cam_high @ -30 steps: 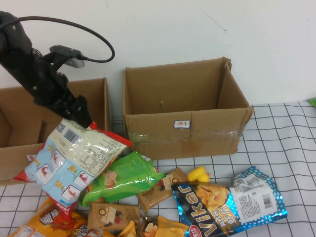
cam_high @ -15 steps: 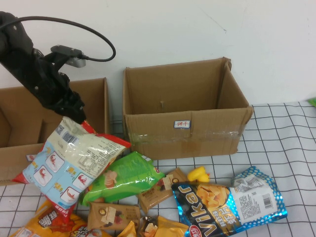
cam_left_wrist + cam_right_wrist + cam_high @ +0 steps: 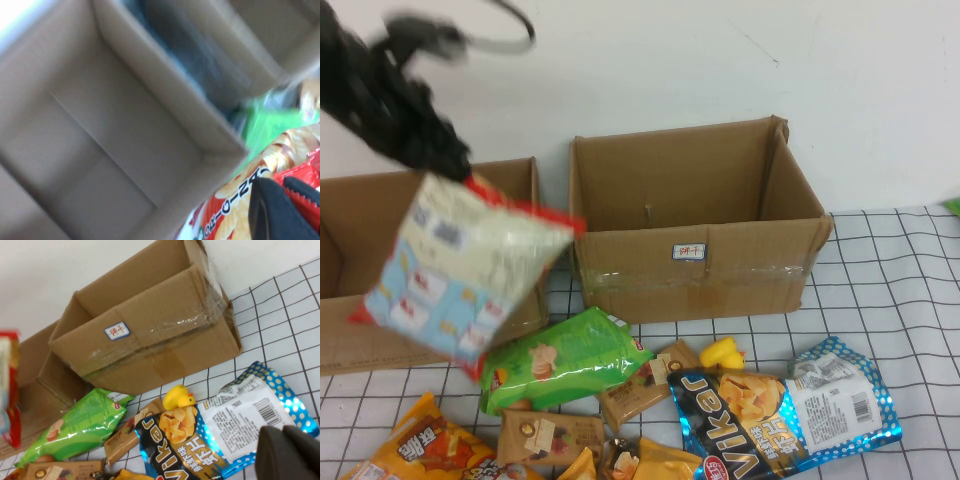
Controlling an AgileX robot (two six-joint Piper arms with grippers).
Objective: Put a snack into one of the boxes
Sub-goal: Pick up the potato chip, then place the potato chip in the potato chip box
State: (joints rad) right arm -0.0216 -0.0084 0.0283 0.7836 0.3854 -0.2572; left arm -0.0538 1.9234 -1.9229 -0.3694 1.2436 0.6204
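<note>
Beside taped box [image 3: 695,235], left end effector [image 3: 448,165] gripping snack [image 3: 460,265], right end effector [image 3: 287,452] low

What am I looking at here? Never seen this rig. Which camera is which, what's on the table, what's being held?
It is a two-armed table robot. The high view looks down from the robot's side; the other two pictures come from cameras on each wrist.

The left gripper, raised at the left above the low cardboard box, is shut on the red end of a large cream and pale blue shrimp snack bag, which hangs in the air. The left wrist view looks down into that open box.

The right gripper shows only in its own wrist view, in front of the blue Vikar chip bag.

On the checked tablecloth stand a taller taped box, a green snack bag, a yellow toy duck and smaller snack packets.
</note>
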